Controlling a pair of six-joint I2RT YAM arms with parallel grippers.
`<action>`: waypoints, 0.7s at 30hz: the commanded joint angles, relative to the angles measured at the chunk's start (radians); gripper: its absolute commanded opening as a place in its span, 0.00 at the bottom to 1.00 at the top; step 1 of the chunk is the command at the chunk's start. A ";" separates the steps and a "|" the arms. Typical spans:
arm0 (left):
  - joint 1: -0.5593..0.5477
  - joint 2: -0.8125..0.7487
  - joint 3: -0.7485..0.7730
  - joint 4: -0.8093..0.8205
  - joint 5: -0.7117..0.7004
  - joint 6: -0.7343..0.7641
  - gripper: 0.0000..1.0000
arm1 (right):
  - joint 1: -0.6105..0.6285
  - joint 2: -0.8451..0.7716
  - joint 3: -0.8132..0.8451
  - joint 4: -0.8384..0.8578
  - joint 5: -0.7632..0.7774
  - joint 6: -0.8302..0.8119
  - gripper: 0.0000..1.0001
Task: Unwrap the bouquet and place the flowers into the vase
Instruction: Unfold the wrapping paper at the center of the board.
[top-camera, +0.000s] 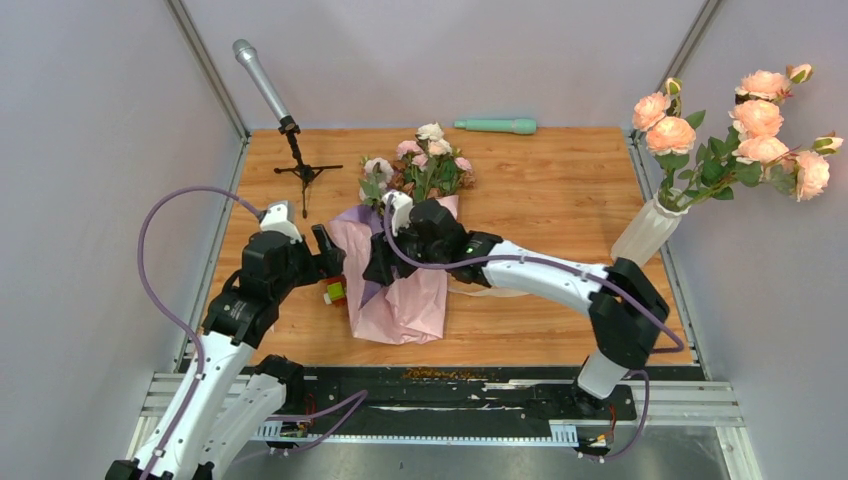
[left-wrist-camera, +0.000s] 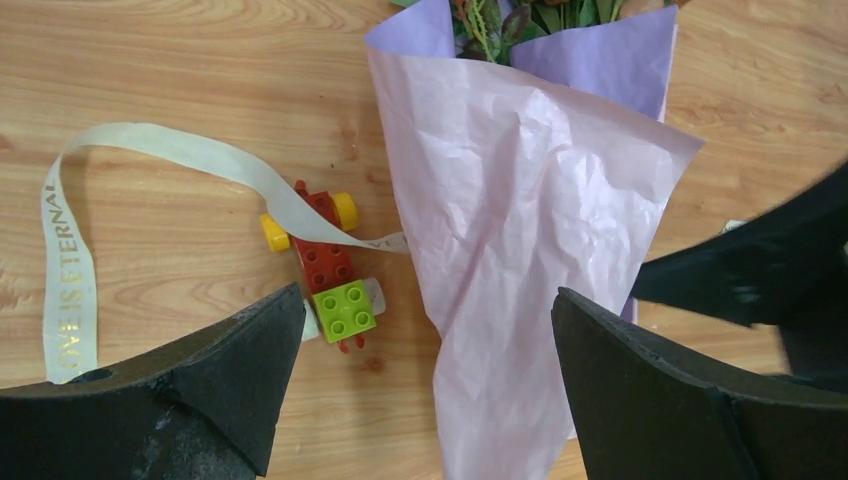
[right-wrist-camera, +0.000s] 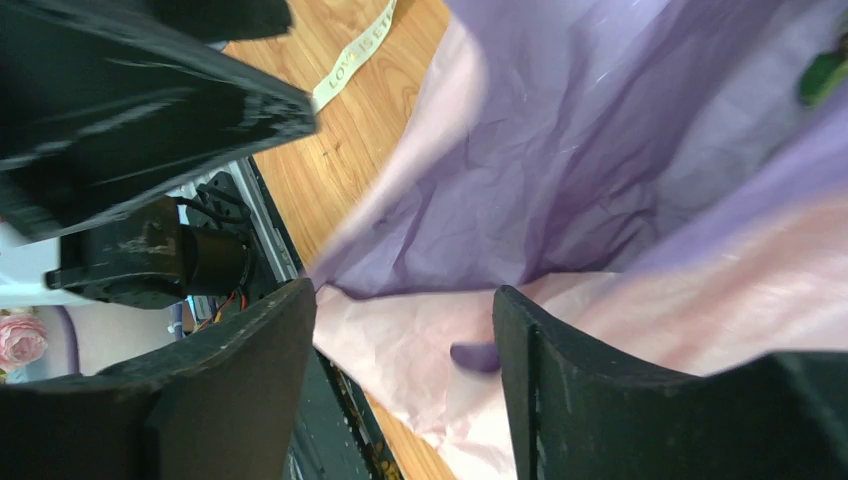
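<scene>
The bouquet (top-camera: 405, 250) is seen lying flat near the middle of the counter (top-camera: 560, 200), its heads pointed toward the far edge; the flowers (top-camera: 425, 160) (small pink and cream-white roses with green leaves) are seen spilling out of the far end of the wrapping. The paper (left-wrist-camera: 520, 230) is found loosened into a crinkled pink cone with a lilac inner sheet showing at its mouth; its narrow end is turned toward the arms. The cream ribbon (left-wrist-camera: 70, 270) is seen untied, laid in a loop on the wood to the left of the paper, one end passed over a small toy car (left-wrist-camera: 330, 270) of red, yellow and green blocks and brought up to the paper's edge.

The left end effector (left-wrist-camera: 425, 300) is held well above the counter, to the left of the paper, with its fingers spread wide and nothing gripped. The right end effector (right-wrist-camera: 402, 295) is placed over the paper from the other side; its fingers are parted, with pink and lilac sheet seen in the gap.

The vase (top-camera: 645, 230) is stood at the right edge, well apart from the bouquet, and is filled with peach roses (top-camera: 760, 130); a mint-green cylinder (top-camera: 497, 126) is laid at the far edge; a microphone (top-camera: 258, 75) on a small stand is set at the far left.
</scene>
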 joint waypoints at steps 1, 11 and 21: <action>0.006 0.030 0.032 0.053 0.086 0.049 1.00 | -0.004 -0.175 -0.031 -0.096 0.105 -0.084 0.69; 0.006 0.000 0.007 0.108 0.140 0.043 1.00 | -0.008 -0.351 -0.107 -0.229 0.356 -0.090 0.77; 0.007 0.040 -0.003 -0.066 -0.215 0.026 1.00 | 0.008 -0.303 -0.123 -0.201 0.315 -0.053 0.78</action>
